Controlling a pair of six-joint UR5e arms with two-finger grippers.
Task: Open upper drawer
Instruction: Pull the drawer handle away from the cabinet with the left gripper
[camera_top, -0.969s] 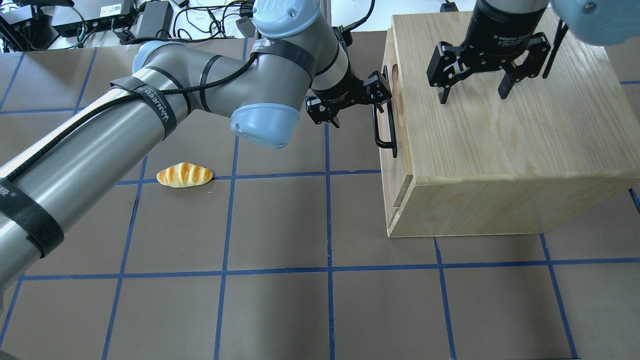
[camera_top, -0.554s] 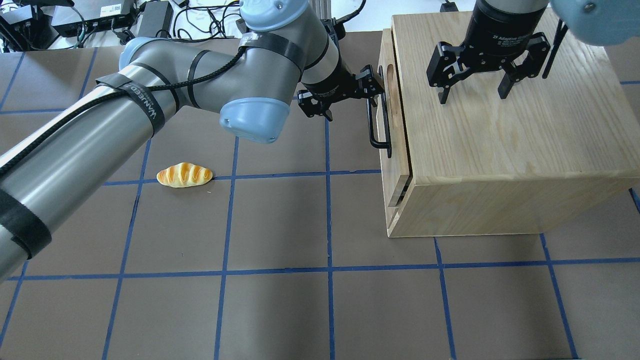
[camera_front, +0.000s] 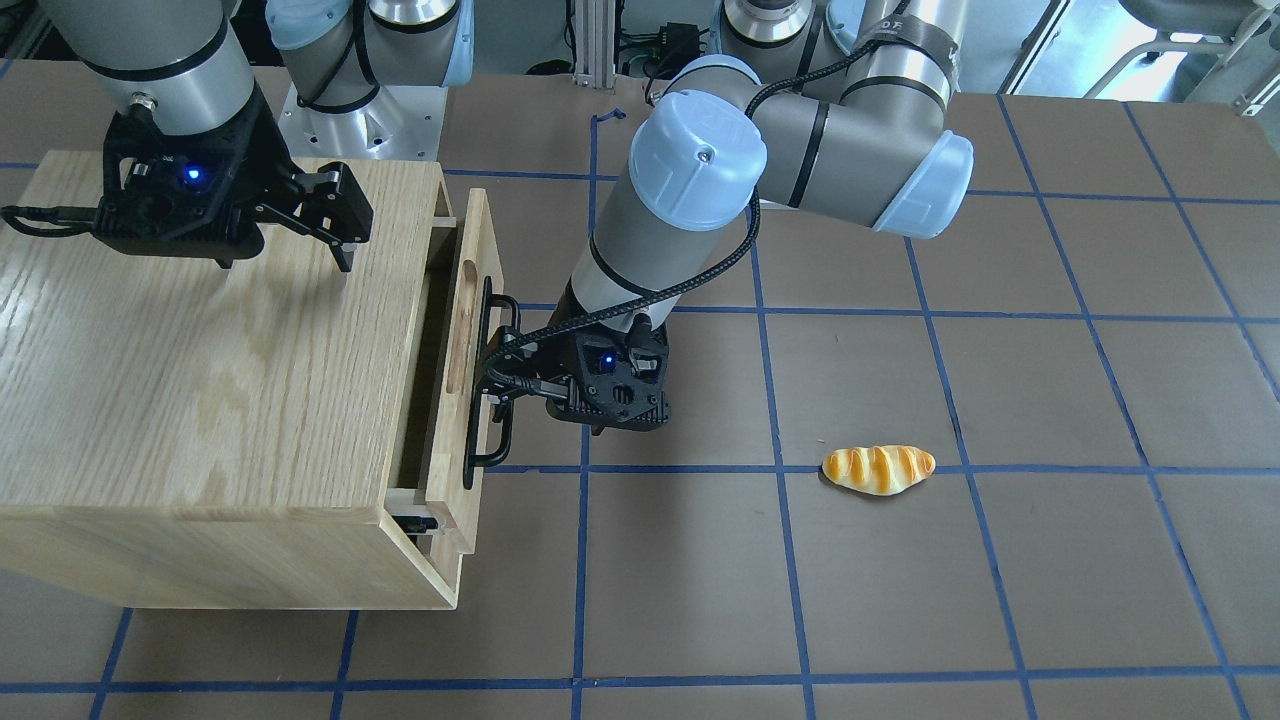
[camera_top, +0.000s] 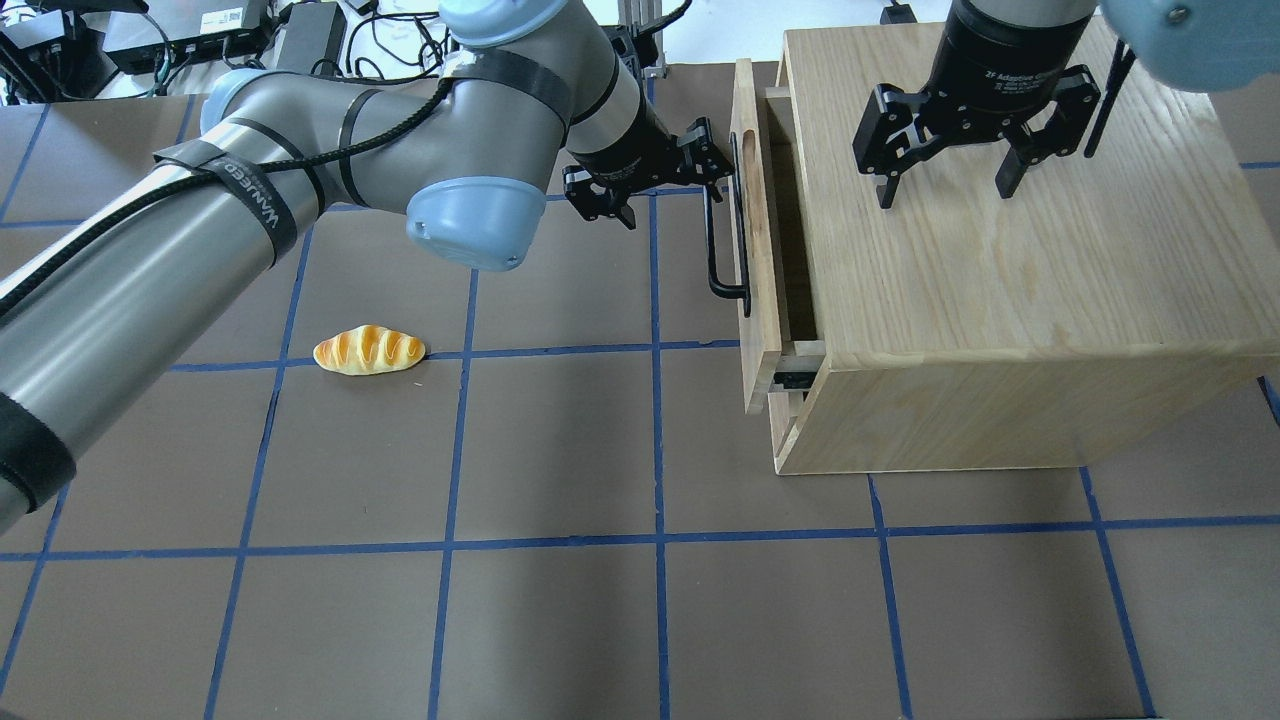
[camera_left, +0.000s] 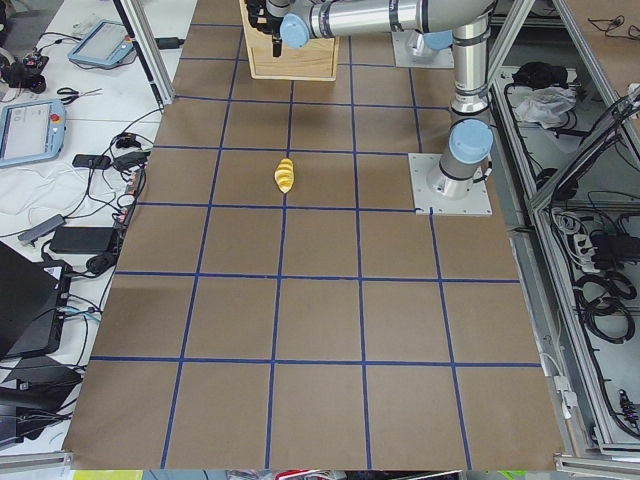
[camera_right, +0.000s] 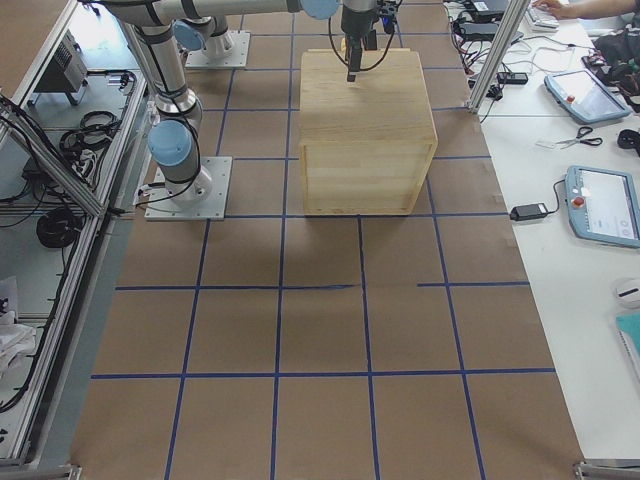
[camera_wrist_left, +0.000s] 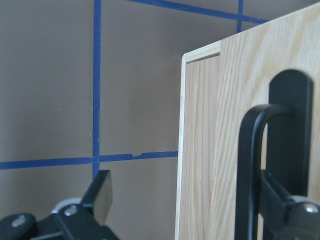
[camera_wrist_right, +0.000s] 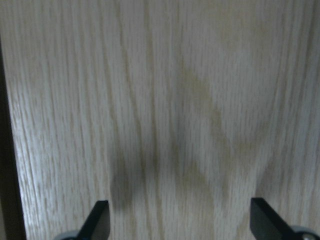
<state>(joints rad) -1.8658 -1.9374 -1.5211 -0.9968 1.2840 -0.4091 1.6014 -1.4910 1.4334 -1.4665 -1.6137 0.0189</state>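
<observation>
Brown table (camera_top: 560, 620) with a blue tape grid under everything, and I'm watching the left gripper (camera_top: 675, 195). Its jaws are spread, not clamped, with one finger hooked behind the black handle (camera_top: 712, 240), toward one end of the bar as far as I can judge. That handle carries the upper drawer (camera_top: 752, 300), which stands partly out of the cabinet (camera_top: 1000, 300), a dark gap behind its front panel. Right gripper (camera_top: 946, 195) is spread wide over the cabinet top; touching or just above, I cannot tell.

Risk now: a hook is no grip. If my pull drifts off the slide's line, the finger could ride along the bar and slip off. The off-centre load could also rack the drawer and jam it, and if it binds, the whole cabinet may drag across the table.

Further out, a bread roll (camera_top: 370, 350) lies well apart. Cables (camera_top: 400, 40) and an operator's tablet (camera_right: 605, 205) sit on the benches beyond.
</observation>
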